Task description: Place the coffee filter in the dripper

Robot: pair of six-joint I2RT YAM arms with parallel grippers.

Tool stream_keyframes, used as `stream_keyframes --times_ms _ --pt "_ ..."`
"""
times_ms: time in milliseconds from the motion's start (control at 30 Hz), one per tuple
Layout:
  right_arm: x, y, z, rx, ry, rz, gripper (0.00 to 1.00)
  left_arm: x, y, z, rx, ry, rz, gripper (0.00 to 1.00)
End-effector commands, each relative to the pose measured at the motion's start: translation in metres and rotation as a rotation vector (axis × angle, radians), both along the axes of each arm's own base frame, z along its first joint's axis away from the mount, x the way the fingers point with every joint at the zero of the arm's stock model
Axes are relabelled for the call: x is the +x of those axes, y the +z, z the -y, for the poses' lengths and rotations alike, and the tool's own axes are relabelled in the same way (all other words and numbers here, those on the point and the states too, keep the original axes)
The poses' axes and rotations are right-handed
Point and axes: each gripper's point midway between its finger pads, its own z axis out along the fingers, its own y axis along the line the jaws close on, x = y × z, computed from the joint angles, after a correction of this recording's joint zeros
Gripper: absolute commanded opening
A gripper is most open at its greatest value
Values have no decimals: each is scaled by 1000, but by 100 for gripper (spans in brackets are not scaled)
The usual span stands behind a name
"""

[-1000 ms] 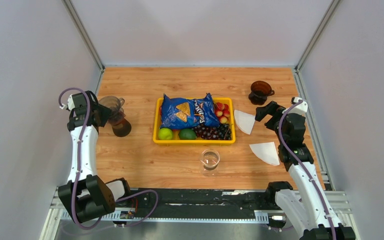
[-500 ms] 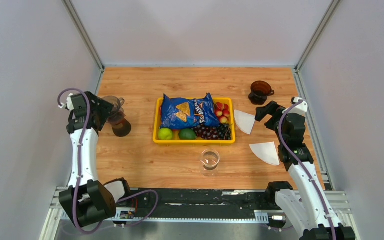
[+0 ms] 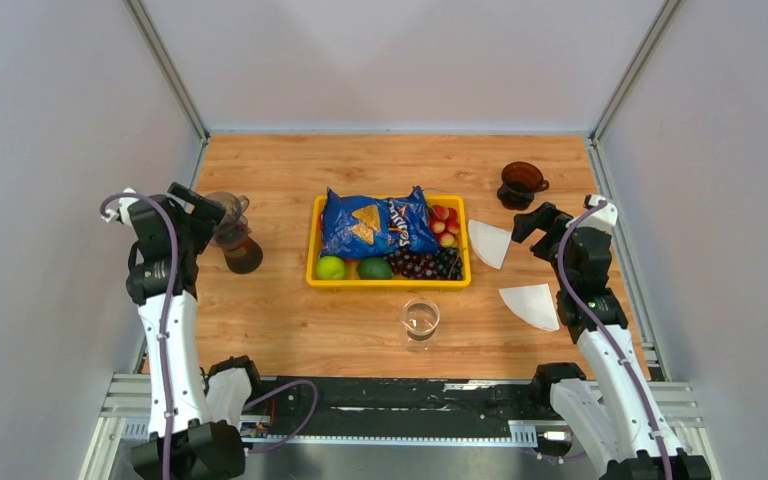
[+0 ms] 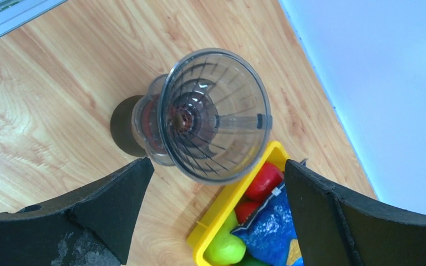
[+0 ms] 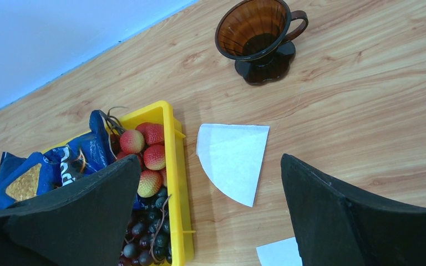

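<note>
Barely begun — see the white fan-shaped paper coffee filter lying flat on the wooden table just off the right edge of the yellow plastic tray, a second filter nearer the front right corner, neither in a dripper. See too the left gripper spread wide, gripping nothing, aimed at the empty clear ribbed plastic dripper by the left edge, the right gripper equally agape near the first filter. Left, seemingly: grasp, carry, seat — nearly everything.

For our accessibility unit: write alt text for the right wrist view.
A folded white filter lies on the wooden table, ahead of the open right gripper. A brown dripper stands beyond it; a yellow fruit tray sits left.
</note>
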Motion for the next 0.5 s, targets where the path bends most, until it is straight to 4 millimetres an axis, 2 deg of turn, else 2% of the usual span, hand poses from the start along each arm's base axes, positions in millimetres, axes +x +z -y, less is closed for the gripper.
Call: stream_keyframes --times_ms 0,233,300,333,367,400,433,467 --pt "0 11 5 1 -29 25 100 -12 40 16 47 -92 110 100" --pt "5 -2 6 6 -37 -35 100 -16 72 65 74 -331 253 100" --pt "6 -8 5 21 -44 -59 100 -10 76 96 87 -450 296 100" --pt "7 -12 5 27 -45 -73 100 -8 72 105 83 -485 301 100" --pt "8 -17 4 30 -43 -91 100 -3 75 124 81 -558 333 100" --pt "9 -21 2 34 -36 -107 100 -1 69 136 76 -599 332 100" --pt "10 -25 0 41 -31 -125 100 2 70 158 85 -684 358 100" --pt "11 -28 -1 49 -29 -143 100 4 64 169 91 -725 358 100"
